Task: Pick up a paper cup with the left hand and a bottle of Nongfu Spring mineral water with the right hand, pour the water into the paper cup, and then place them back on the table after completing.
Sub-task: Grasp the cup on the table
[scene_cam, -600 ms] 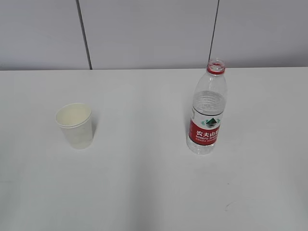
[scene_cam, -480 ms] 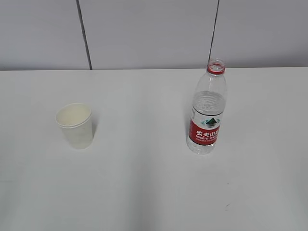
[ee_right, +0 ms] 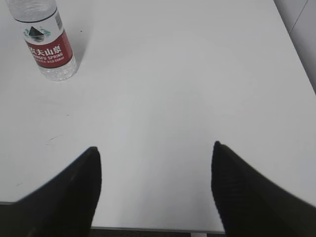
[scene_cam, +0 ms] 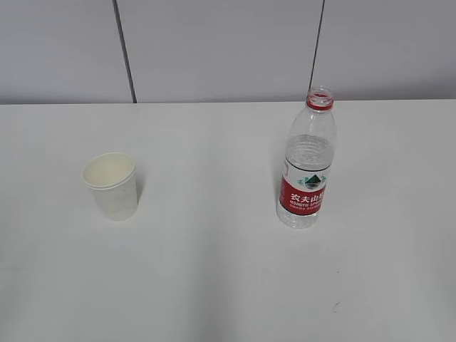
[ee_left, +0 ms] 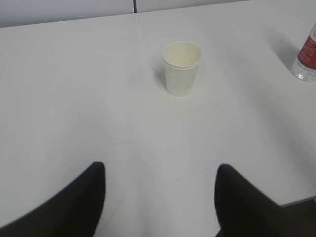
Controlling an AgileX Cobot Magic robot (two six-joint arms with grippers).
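Observation:
A white paper cup (scene_cam: pixel 112 185) stands upright on the white table (scene_cam: pixel 214 271), left of centre; it also shows in the left wrist view (ee_left: pixel 181 68). An uncapped Nongfu Spring bottle (scene_cam: pixel 308 162) with a red label stands upright to the right, holding clear water; it also shows in the right wrist view (ee_right: pixel 45 42) and at the left wrist view's right edge (ee_left: pixel 307 57). My left gripper (ee_left: pixel 160 170) is open and empty, well short of the cup. My right gripper (ee_right: pixel 155 150) is open and empty near the table's front edge, right of the bottle. Neither gripper shows in the exterior view.
A grey panelled wall (scene_cam: pixel 214 50) stands behind the table. The table's front edge (ee_right: pixel 148 230) shows under my right gripper and its right edge (ee_right: pixel 296 49) lies at the far right.

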